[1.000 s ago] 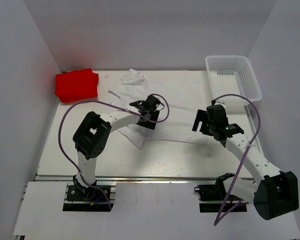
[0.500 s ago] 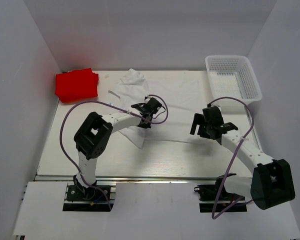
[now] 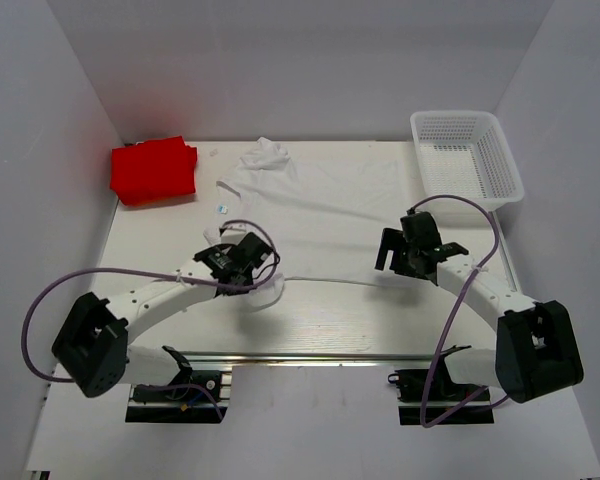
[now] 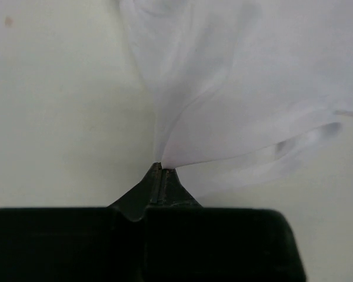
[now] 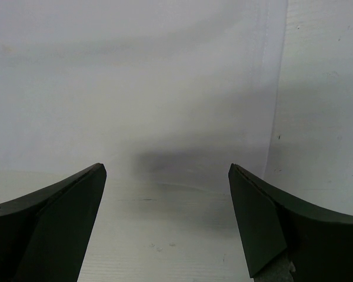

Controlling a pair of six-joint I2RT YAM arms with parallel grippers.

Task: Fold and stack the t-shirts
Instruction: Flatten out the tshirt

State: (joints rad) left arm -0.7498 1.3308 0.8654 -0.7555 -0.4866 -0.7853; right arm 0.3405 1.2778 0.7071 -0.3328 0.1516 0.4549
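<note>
Left fingers (image 4: pixel 157 183) pinched shut on near-left corner of white t-shirt (image 3: pixel 330 200), tensioning it flat; right fingers (image 5: pixel 70 202) spread wide above near-right hem, likely lining up the matching grab.

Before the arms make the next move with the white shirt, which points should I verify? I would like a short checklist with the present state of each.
1. Grip of left gripper on white t-shirt: ok, cloth pinched at its tips.
2. Opening of right gripper: ok, jaws wide, nothing between them.
3. Place of right gripper at the shirt's near edge: ok.
4. Contact of right gripper with the cloth: cannot tell.
5. Flatness of white t-shirt: not ok, it gathers toward the left gripper.
6. Folded red t-shirt lying apart, far left: ok.
</note>
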